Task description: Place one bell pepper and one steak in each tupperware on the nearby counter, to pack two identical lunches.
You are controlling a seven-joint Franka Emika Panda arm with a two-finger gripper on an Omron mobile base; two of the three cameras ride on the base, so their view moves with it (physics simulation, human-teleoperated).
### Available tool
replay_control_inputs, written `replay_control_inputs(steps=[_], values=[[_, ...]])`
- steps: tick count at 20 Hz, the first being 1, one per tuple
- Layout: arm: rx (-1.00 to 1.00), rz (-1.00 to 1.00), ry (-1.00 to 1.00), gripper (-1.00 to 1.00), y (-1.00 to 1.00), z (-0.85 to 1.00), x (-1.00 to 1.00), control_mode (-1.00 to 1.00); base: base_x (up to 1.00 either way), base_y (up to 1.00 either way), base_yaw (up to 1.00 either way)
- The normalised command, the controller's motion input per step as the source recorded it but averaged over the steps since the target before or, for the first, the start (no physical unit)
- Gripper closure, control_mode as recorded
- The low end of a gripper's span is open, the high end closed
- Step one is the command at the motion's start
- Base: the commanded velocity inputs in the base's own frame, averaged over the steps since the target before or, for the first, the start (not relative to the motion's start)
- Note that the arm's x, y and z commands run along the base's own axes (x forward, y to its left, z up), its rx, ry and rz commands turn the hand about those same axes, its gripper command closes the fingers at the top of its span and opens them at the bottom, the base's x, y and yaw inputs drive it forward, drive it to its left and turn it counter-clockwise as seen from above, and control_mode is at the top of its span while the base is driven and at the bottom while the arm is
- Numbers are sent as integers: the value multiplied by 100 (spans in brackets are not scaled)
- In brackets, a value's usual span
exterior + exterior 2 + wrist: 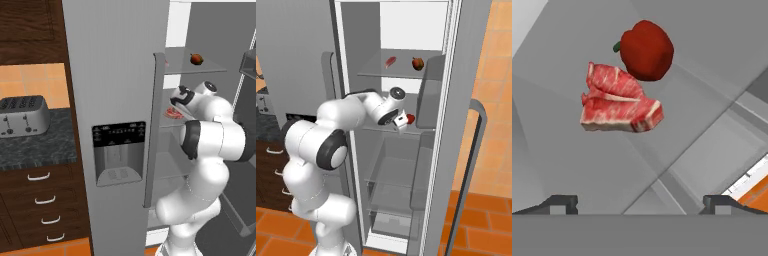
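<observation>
Toaster (22,116) is seen far left on the desk (45,145), black marbled stone over dark wood drawers (42,200); no tupperware can be made out there, so the drop-off target is not located from here.

Next right: closed fridge door (112,75) with dispenser panel (119,152) and long vertical handle (154,130). That door edge sits just beside the arm's elbow, so any swing back toward the desk is likely constrained by it.

Fridge compartment is open. Upper glass shelf (401,74) carries a second steak (390,62) and a second bell pepper (417,63), a little apart. On the middle shelf (416,131), just ahead of the gripper (640,202), lie a steak (619,100) and a bell pepper (646,49), touching or nearly so, pepper behind the steak as seen from the hand.

Gripper is spread wide, nothing pinched; it is held short of the steak, presumably lined up for a first pick. All four food items are in the fridge, so packing is judged not yet started.

Obstructions: the pepper right behind the steak may get nudged on approach; the upper shelf overhead limits lift height. Open right door (476,150) with its handle stands well clear to the right.
</observation>
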Motion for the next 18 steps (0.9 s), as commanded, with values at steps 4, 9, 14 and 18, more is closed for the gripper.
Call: replay_control_inputs(steps=[4, 9, 14, 18], values=[[0, 0, -8, -100, -9, -16, 29, -100, 0, 0, 0], [0, 5, -6, -100, -10, -23, 15, -100, 0, 0, 0], [0, 7, 0, -100, -3, -14, 39, -100, 0, 0, 0], [0, 5, -1, -100, -21, -3, 28, -100, 0, 0, 0]])
